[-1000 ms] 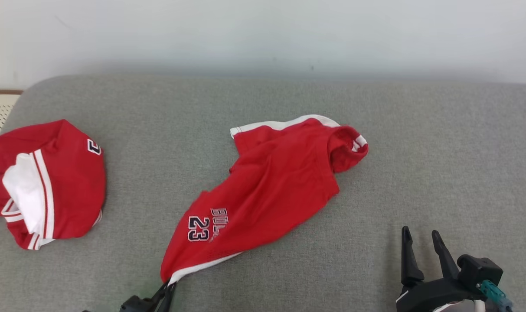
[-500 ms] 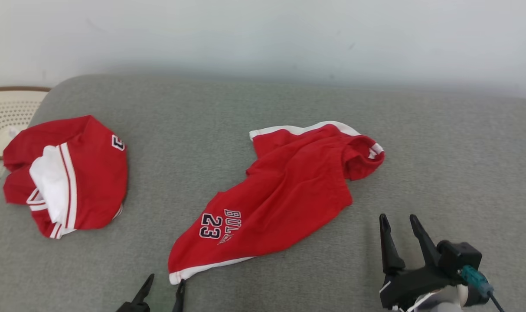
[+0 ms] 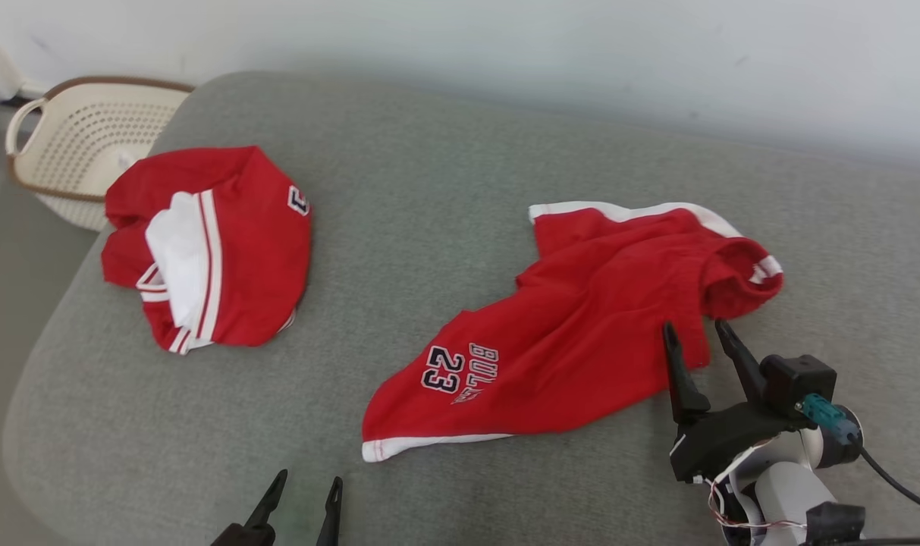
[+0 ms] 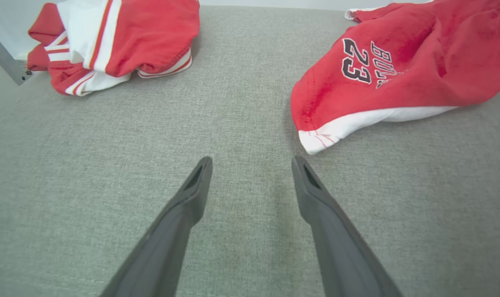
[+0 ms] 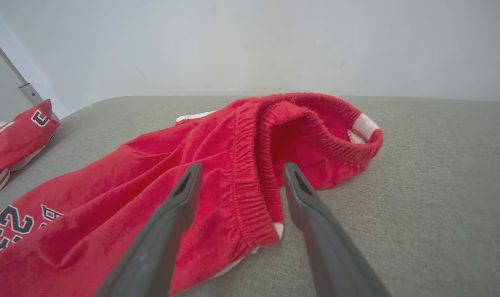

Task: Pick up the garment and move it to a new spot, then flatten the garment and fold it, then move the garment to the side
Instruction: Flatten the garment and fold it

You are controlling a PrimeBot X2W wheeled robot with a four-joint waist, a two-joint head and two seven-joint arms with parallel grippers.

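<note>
Surface: grey fabric cushion (image 3: 444, 189), pale wall behind.
Garment: red basketball shorts with white trim and number 23 (image 3: 581, 341), rumpled, centre-right.
Change: left gripper (image 3: 309, 478) has released the white hem; fingers apart, empty, just short of it.
Right: right gripper (image 3: 695, 327) fingers apart, poised at the elastic waistband.
Meaning: relocation looks finished; flattening likely follows.

Jaws apart, red shorts (image 5: 109, 185) waistband (image 5: 250, 194) between (23 print (image 5: 8, 231) lower left), grey cushion (image 5: 439, 185).
</note>
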